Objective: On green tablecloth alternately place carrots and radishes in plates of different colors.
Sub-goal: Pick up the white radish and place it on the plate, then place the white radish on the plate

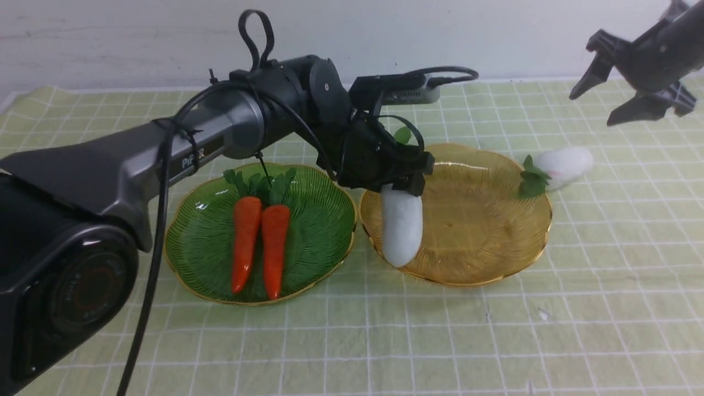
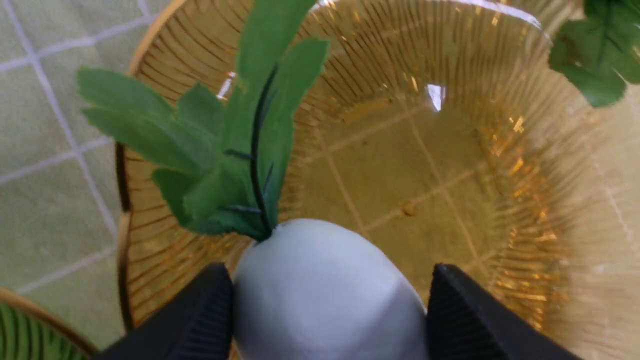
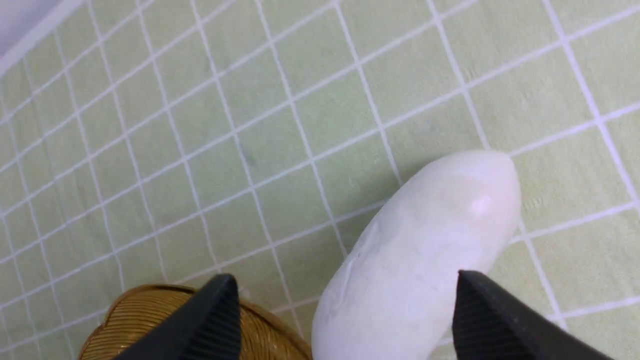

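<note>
Front: the left gripper (image 1: 404, 187) clamps a plump white radish (image 1: 402, 225) near its leafy end, rounded tip below at the amber plate's (image 1: 478, 220) rim. Left wrist: ribbed fingers (image 2: 200, 320) press both flanks, green leaves (image 2: 240, 150) ahead. Right wrist: the right gripper (image 3: 344, 277) gapes wide and empty above the other radish (image 3: 425, 240), smooth and white, on the cloth (image 3: 250, 125).

You've two orange toy carrots (image 1: 275, 247) in the ribbed green plate (image 1: 319, 220), one white leafy radish (image 1: 401, 231) tilted at the ribbed amber plate (image 1: 484, 231)'s rim, another white radish (image 1: 564, 165) on the gridded green cloth (image 1: 495, 341).

Glossy, ribbed translucent plastic of the amber plate (image 1: 484, 242) and green plate (image 1: 319, 220) — matt, soft tablecloth (image 1: 440, 341) — smooth dull-white radish (image 1: 401, 231)
</note>
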You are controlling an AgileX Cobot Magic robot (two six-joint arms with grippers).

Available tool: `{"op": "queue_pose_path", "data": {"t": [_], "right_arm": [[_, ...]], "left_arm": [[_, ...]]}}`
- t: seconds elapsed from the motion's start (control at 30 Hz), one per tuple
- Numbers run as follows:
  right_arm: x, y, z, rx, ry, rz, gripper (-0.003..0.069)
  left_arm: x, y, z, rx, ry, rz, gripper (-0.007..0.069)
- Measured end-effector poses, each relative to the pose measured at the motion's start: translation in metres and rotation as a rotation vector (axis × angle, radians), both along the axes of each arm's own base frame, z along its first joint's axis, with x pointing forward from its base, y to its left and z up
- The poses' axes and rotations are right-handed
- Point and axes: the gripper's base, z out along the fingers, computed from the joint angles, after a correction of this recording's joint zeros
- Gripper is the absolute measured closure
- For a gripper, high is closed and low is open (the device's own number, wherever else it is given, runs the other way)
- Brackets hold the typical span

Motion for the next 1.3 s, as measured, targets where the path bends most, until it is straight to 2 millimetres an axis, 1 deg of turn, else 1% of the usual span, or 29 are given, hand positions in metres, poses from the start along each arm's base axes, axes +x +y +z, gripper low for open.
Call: {"op": "queue_pose_path", "data": {"t": [0.03, 0.07, 0.1, 0.13, 0.17, 0.23, 0.3, 0.4, 0.47, 0.53, 0.57, 0.6, 0.63, 0.67, 0.73, 0.8, 0.87, 0.9, 0.93, 0.97, 1.03, 1.1, 1.13, 1.17, 1.23, 1.3], "right_arm": [[0.003, -0.001, -0.011, 0.007, 0.025, -0.020, 0.0101], [0.004, -0.001, -0.015, 0.008, 0.035, -0.025, 0.0095], [0.006, -0.002, -0.026, 0.009, 0.060, -0.043, 0.0080], [0.007, -0.003, -0.035, 0.014, 0.082, -0.056, 0.0070], [0.008, -0.003, -0.037, 0.015, 0.087, -0.057, 0.0069], [0.010, -0.003, -0.051, 0.023, 0.113, -0.068, 0.0065], [0.011, -0.003, -0.055, 0.024, 0.121, -0.069, 0.0064], [0.011, -0.003, -0.055, 0.020, 0.120, -0.064, 0.0064], [0.011, 0.000, -0.056, -0.005, 0.116, -0.044, 0.0064], [0.012, 0.006, -0.057, -0.038, 0.114, -0.016, 0.0064], [0.012, 0.006, -0.057, -0.041, 0.115, -0.014, 0.0064], [0.012, 0.012, -0.058, -0.052, 0.117, -0.001, 0.0064], [0.012, 0.013, -0.059, -0.053, 0.118, 0.003, 0.0064], [0.012, 0.015, -0.060, -0.056, 0.120, 0.006, 0.0064], [0.013, 0.019, -0.065, -0.058, 0.130, 0.014, 0.0064], [0.014, 0.019, -0.077, -0.057, 0.153, 0.016, 0.0075], [0.015, 0.019, -0.088, -0.057, 0.171, 0.018, 0.0118], [0.016, 0.019, -0.090, -0.057, 0.174, 0.023, 0.0166], [0.016, 0.018, -0.090, -0.063, 0.170, 0.033, 0.0198], [0.016, 0.017, -0.089, -0.070, 0.164, 0.042, 0.0195], [0.015, 0.015, -0.083, -0.078, 0.149, 0.049, 0.0192], [0.013, 0.010, -0.066, -0.089, 0.112, 0.056, 0.0193], [0.012, 0.008, -0.053, -0.099, 0.084, 0.063, 0.0193], [0.009, 0.007, -0.039, -0.108, 0.052, 0.071, 0.0193], [0.002, 0.007, -0.001, -0.127, -0.030, 0.092, 0.0193], [-0.010, 0.013, 0.037, -0.137, -0.113, 0.122, 0.0193]], "left_arm": [[0.002, 0.000, -0.002, 0.004, -0.018, -0.009, 0.0174], [0.002, 0.000, -0.002, 0.005, -0.020, -0.010, 0.0170], [0.003, 0.000, -0.002, 0.012, -0.035, -0.019, 0.0144], [0.003, 0.000, -0.002, 0.018, -0.041, -0.027, 0.0088], [0.003, 0.000, -0.002, 0.018, -0.041, -0.027, 0.0081], [0.003, 0.000, -0.002, 0.019, -0.044, -0.030, -0.0011], [0.002, 0.000, 0.001, 0.017, -0.049, -0.031, -0.0038], [0.001, 0.001, 0.008, 0.012, -0.063, -0.033, -0.0056], [0.000, 0.001, 0.017, 0.008, -0.080, -0.035, -0.0054], [-0.002, 0.002, 0.032, -0.005, -0.107, -0.038, -0.0034], [-0.003, 0.002, 0.035, -0.007, -0.111, -0.039, -0.0030], [-0.006, 0.004, 0.046, -0.011, -0.124, -0.045, 0.0003], [-0.006, 0.004, 0.048, -0.012, -0.126, -0.046, 0.0007], [-0.008, 0.005, 0.055, -0.015, -0.131, -0.051, 0.0028], [-0.016, 0.008, 0.073, -0.018, -0.132, -0.067, 0.0094], [-0.028, 0.012, 0.086, -0.005, -0.095, -0.097, 0.0164], [-0.043, 0.019, 0.104, 0.029, -0.061, -0.134, 0.0275], [-0.051, 0.024, 0.112, 0.059, -0.047, -0.151, 0.0360], [-0.057, 0.028, 0.120, 0.084, -0.048, -0.159, 0.0428], [-0.065, 0.035, 0.131, 0.121, -0.060, -0.167, 0.0522], [-0.073, 0.042, 0.144, 0.151, -0.077, -0.163, 0.0580], [-0.082, 0.050, 0.159, 0.169, -0.099, -0.149, 0.0608], [-0.089, 0.055, 0.168, 0.176, -0.107, -0.135, 0.0619], [-0.092, 0.058, 0.173, 0.185, -0.112, -0.128, 0.0624], [-0.103, 0.065, 0.187, 0.192, -0.130, -0.114, 0.0630], [-0.113, 0.071, 0.198, 0.192, -0.149, -0.106, 0.0632]]}}
